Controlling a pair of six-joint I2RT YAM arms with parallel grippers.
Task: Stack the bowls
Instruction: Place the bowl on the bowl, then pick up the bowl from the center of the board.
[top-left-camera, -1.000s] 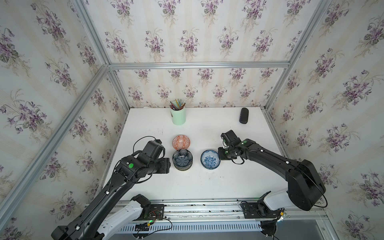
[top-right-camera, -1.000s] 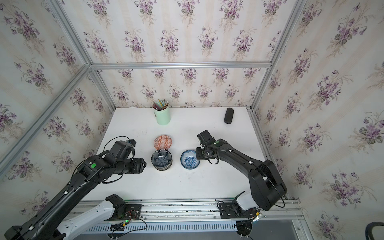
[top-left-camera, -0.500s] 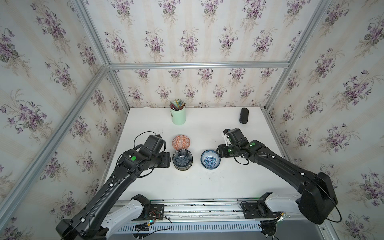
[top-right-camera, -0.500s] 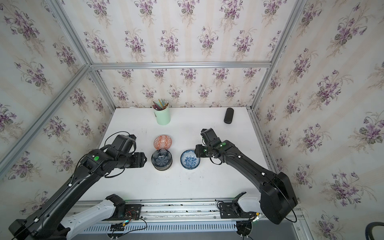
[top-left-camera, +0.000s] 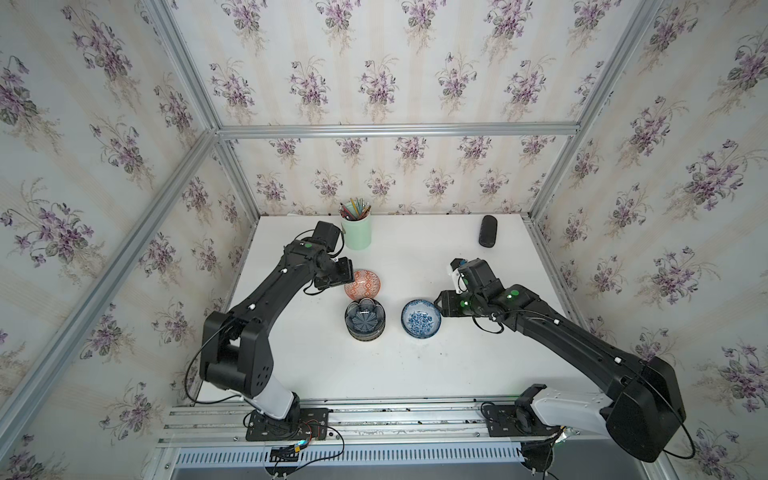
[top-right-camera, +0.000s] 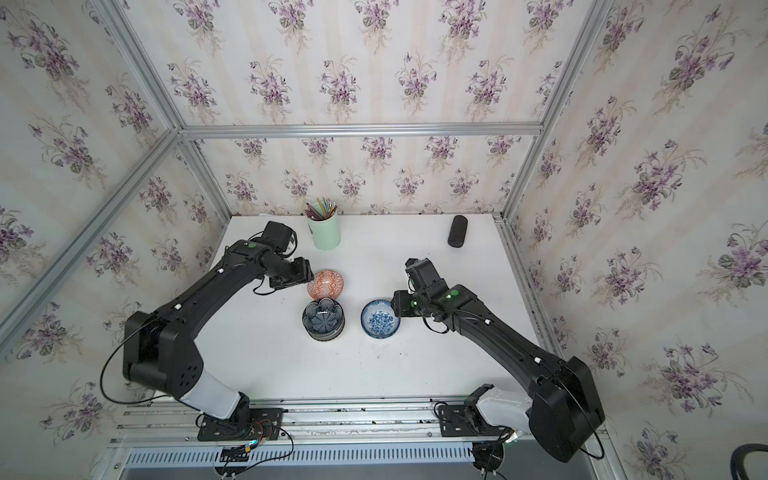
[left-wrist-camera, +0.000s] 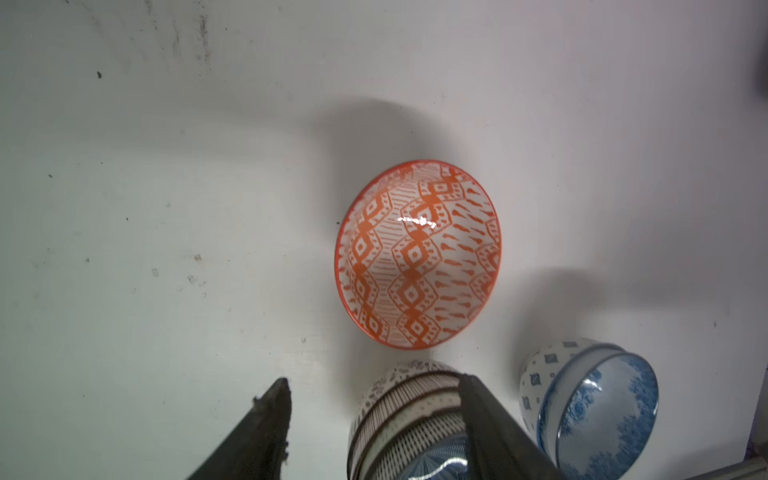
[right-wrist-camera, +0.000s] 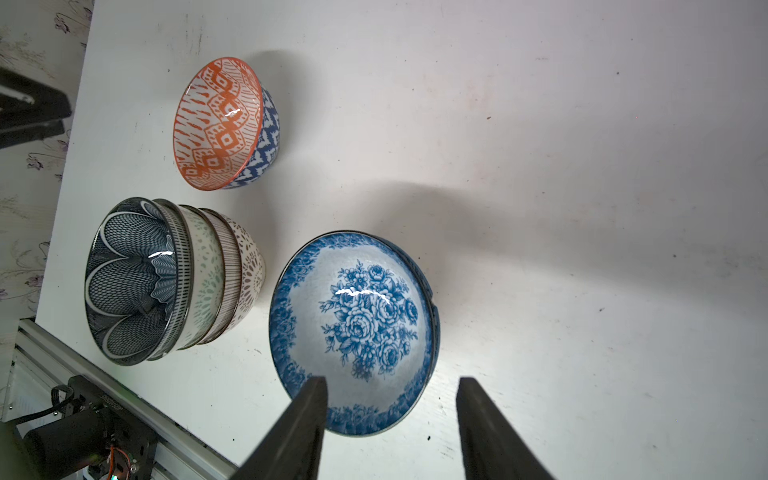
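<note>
Left hand (left-wrist-camera: 374, 379) is about half open and empty. The orange geometric bowl (left-wrist-camera: 417, 253) sits upright on the table (left-wrist-camera: 166, 166) just ahead of its fingertips, no contact, with the four-bowl stack (right-wrist-camera: 216, 282), navy petal bowl (right-wrist-camera: 124, 278) on top, close beside that hand. Right hand (right-wrist-camera: 391, 380) is spread too, gripping nothing, fingers straddling the near rim of the blue floral bowl (right-wrist-camera: 353, 324), which is nested in another blue-white bowl (left-wrist-camera: 536, 378).

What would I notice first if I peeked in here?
The bright orange bowl in the middle, next to a stack of bowls with a dark petal one on top. A blue flower bowl sits beside the stack, and a mint cup of pencils stands at the back.
</note>
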